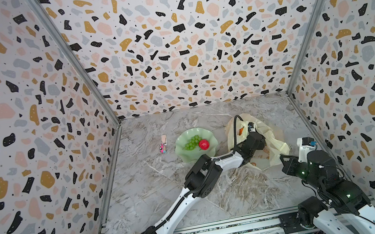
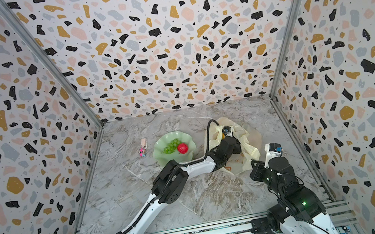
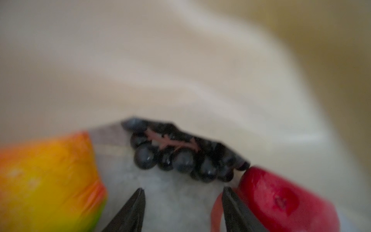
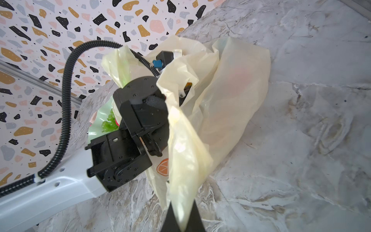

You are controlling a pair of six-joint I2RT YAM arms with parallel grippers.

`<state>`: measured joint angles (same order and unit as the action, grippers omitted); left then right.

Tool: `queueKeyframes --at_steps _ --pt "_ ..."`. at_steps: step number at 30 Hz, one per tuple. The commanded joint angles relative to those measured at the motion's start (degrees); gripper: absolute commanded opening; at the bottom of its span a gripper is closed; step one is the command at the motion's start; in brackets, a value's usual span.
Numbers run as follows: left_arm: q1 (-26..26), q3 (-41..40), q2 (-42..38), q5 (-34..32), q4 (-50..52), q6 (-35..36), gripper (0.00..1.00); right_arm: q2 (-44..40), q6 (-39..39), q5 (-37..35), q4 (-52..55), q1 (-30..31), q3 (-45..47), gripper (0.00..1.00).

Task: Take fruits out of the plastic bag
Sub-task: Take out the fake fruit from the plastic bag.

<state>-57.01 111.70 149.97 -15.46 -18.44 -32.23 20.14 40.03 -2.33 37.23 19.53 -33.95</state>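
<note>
Jaws apart on the left gripper (image 3: 183,189), nothing between them, and its two dark tips point at a black grape bunch (image 3: 180,156) that lies just ahead, not touching them. A red apple (image 3: 281,196) sits against one side of that bunch, just beside one tip, and off the other side, with a gap between, there's a red-and-yellow peach-like piece (image 3: 46,180). All three are inside the plastic bag (image 3: 180,70), its pale blurred wall filling the wrist view behind them. Over to the right gripper (image 4: 182,209): jaws together, clamped on a bunched strip of the bag's edge (image 4: 230,96). In both top views the bag (image 1: 276,143) (image 2: 248,143) lies right of centre in the lower half of the frame, on the marble table (image 1: 170,204) (image 2: 221,195), with the left arm's wrist pushed into its mouth. Just left of it sits the green plate (image 1: 184,136) (image 2: 162,143), carrying the green grape bunch (image 1: 192,142) (image 2: 172,146) and a red fruit (image 1: 203,144) (image 2: 182,148), the two touching. Further left a pink trinket (image 1: 162,148) (image 2: 142,151) lies on the table, apart from the plate.
</note>
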Motion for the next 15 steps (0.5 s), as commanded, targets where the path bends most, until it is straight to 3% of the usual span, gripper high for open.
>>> queueKeyframes --at_steps 1,8,15 --pt "0.36 -4.51 -5.55 3.34 -9.17 1.97 0.63 1.41 -0.83 -3.29 -1.36 0.21 -2.62 0.0" --pt "0.69 -8.06 -6.66 7.99 -12.79 4.02 0.63 3.84 -3.64 -7.16 -3.44 0.23 -6.24 0.0" --pt "1.55 6.05 0.58 3.13 -3.5 2.25 0.64 2.1 -0.57 -5.07 -1.84 0.25 -3.99 0.0"
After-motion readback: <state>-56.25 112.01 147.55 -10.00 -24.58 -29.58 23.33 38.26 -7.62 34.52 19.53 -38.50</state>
